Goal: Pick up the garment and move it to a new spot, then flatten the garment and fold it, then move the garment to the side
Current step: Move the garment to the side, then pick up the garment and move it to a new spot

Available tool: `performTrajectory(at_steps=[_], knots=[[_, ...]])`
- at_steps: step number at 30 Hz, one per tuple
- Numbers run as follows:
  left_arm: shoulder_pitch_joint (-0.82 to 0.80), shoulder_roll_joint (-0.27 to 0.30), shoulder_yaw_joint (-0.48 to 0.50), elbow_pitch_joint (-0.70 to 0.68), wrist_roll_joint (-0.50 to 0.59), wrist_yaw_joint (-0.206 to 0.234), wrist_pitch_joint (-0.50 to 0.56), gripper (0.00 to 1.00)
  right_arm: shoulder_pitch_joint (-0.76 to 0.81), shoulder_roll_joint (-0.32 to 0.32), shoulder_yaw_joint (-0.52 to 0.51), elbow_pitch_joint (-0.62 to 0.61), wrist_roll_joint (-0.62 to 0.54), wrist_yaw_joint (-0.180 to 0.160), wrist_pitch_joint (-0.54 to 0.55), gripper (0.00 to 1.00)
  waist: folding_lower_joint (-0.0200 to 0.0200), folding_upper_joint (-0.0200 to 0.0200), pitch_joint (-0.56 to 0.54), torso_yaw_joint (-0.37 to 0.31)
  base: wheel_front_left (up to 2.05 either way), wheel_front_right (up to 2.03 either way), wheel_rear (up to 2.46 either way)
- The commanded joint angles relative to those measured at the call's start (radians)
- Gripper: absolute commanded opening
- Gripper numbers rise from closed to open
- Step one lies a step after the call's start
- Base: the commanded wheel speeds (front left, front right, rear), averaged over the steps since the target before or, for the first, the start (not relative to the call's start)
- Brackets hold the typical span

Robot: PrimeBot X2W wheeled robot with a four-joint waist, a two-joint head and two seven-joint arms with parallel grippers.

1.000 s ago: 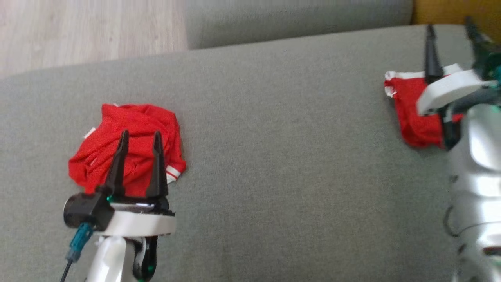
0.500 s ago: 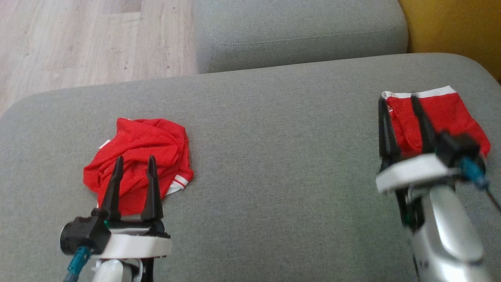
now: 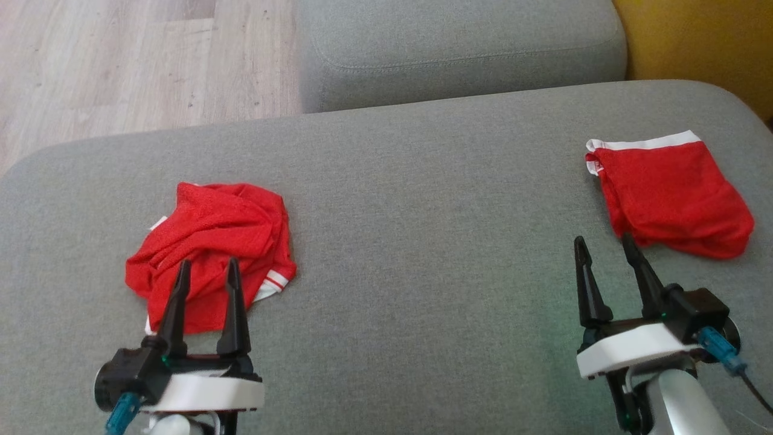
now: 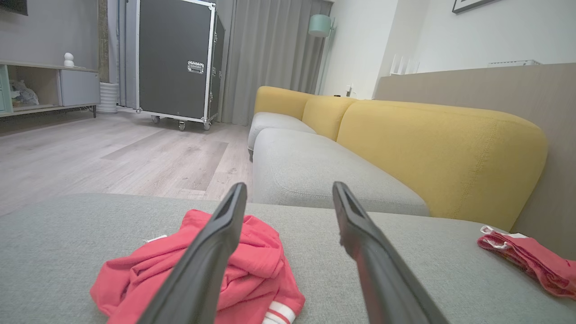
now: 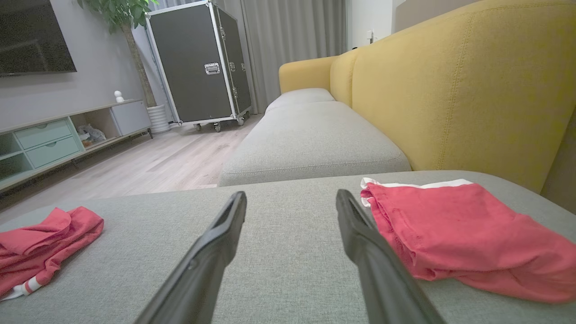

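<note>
Grey sofa [image 3: 423, 241] holds a crumpled red garment [image 3: 217, 235] by the left gripper [image 3: 208, 262], folded red shorts [image 3: 670, 193] by the right gripper [image 3: 604, 238], both open and empty.

A living room, as I see it from the controls: a broad grey seat cushion [image 3: 423, 241] spreads before me, with a second grey cushion [image 3: 459, 54] beyond it, the latter backed by mustard-yellow backrests [image 4: 441, 153]. Pale wood-plank floor [image 3: 121, 66] runs off to a black flight case [image 4: 175, 63] on castors, standing beside grey floor-length curtains [image 4: 270, 54]. A mint-green lamp shade [image 4: 320, 25] shows against them. Along the grey wall [image 5: 67, 90] I make out a low media unit [image 5: 54, 139] with mint drawers, a dark television [image 5: 33, 38] above it, and a leafy plant [image 5: 121, 11] in a white ribbed pot [image 5: 157, 119]. The light is soft and even.
</note>
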Motion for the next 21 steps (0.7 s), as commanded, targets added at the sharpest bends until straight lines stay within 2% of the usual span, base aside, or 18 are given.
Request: performTrajectory(at_steps=[1,14,21], knots=[[-0.027,0.007,0.038,-0.029,-0.001,0.004,-0.005,1.00,-0.034,0.001,0.025,-0.036,0.007,-0.002,-0.011,1.00,0.0000,-0.0001,0.000,0.001,0.00,0.00,0.00],[-0.028,0.007,0.048,-0.030,-0.003,0.002,-0.005,1.00,-0.038,0.001,0.027,-0.044,0.005,-0.002,-0.011,1.00,0.0000,-0.0001,-0.007,0.014,0.00,0.00,0.00],[-0.028,0.007,0.055,-0.027,0.002,0.005,-0.005,1.00,-0.026,0.001,0.060,-0.050,0.010,-0.002,-0.011,1.00,0.0000,-0.0001,-0.012,0.063,0.00,0.00,0.00]])
